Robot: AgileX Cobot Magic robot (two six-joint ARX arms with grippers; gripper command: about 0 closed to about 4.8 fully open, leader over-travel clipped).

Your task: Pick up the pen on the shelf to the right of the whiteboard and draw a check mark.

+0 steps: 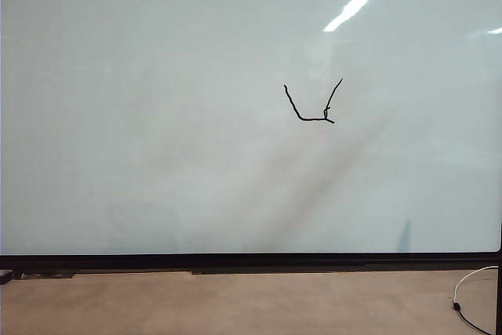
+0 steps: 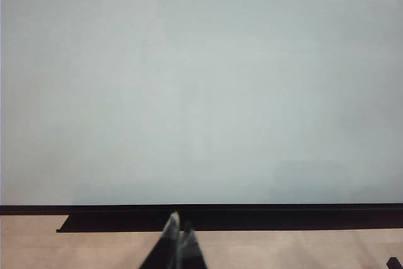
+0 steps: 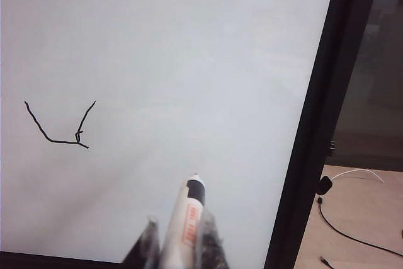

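The check mark [image 1: 312, 104] is already on the whiteboard [image 1: 157, 115], a wobbly black V with a flat bottom, right of centre. The right gripper [image 3: 179, 244] has its jaws clamped on the pen [image 3: 186, 222], barrel running straight out between them, dark tip clear of the glass and pointing at the open white board ahead (the mark lies well off to one side of it). The left gripper [image 2: 178, 234] sits low by the board's bottom edge, fingers pinched together, empty. Neither arm shows in the exterior view.

glossy smooth whiteboard [image 1: 157, 115]; pale matt table [image 1: 235, 304]; plastic pen [image 3: 186, 218].
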